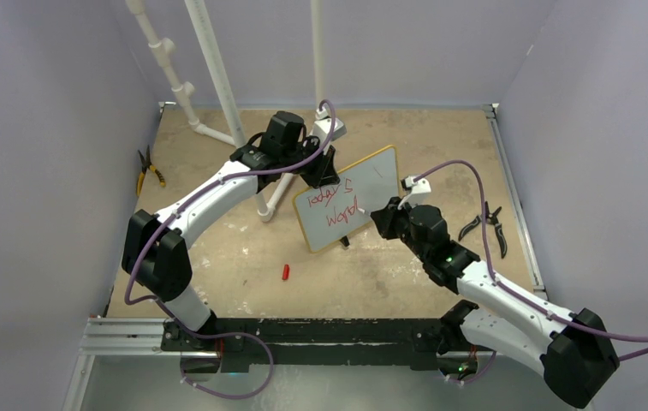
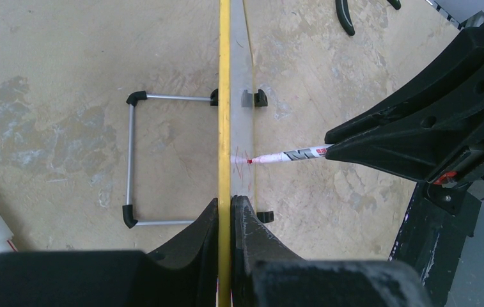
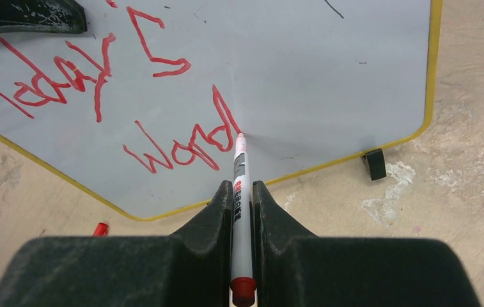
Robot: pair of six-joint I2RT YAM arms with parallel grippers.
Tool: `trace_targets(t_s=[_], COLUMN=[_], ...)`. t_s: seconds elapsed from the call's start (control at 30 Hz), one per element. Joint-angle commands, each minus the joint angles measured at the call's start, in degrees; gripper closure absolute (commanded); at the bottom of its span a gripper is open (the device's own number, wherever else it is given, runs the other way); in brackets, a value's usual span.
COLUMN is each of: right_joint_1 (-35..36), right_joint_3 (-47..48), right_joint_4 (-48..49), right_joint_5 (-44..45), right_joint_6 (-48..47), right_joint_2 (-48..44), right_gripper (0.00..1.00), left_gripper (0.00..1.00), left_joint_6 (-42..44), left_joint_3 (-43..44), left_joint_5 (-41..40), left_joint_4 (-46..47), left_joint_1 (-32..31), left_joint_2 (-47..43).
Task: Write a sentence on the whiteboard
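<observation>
Red sentence (image 3: 162,109) in two slanted lines on the whiteboard (image 3: 328,70). Reads roughly "Today's" above and "Word" below, ending at the pen tip. Lies wholly on the white face, inside the thin yellow frame. Stands near the middle of the tan table (image 1: 217,282), skewed to the table's edges, propped on a wire stand (image 2: 130,160) behind and small black feet (image 2: 260,98) at the base.

Marker (image 3: 240,185) with its tip on the board, just past the last red stroke, red end toward the wrist. Pinched along the barrel by the right gripper (image 3: 242,192), jaws pressed onto it from both sides. Comes in from the board's right front.

Left gripper (image 2: 225,214) at the board's top edge, toward the upper left corner in the top view. Clamps the yellow frame between both fingers, one on the written face and one on the back.

Red cap (image 1: 285,272) loose on the table, in front of the board and apart from it. Black-handled pliers (image 1: 487,227) off to the right, beyond the right arm. Yellow-handled pliers (image 1: 147,169) near the left wall. White pipe frame (image 1: 217,94) behind the left arm, one leg down on the table near the board's left end.
</observation>
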Motion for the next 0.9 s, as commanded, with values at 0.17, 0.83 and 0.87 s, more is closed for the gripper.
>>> trace_targets(t_s=[0.17,0.83,0.87], right_joint_1=[-0.23,-0.23,-0.25], right_joint_3=[0.1,1.36,1.32], right_joint_4=[-0.38,0.18,0.4], right_joint_5=[3.69,3.79,4.03], right_joint_6=[2.3,1.25,1.21], right_joint_2=[0.04,-2.94,-2.82], right_gripper=[1.0,1.0,1.0], left_gripper=[1.0,1.0,1.0], left_joint_6=[1.61,1.42,1.44], left_joint_3=[0.55,0.46,0.44], left_joint_5=[0.84,1.11,1.11], left_joint_4=[0.14,0.4,0.41], left_joint_1=[-0.28,0.04,0.05], left_joint_2=[0.42,0.34,0.34])
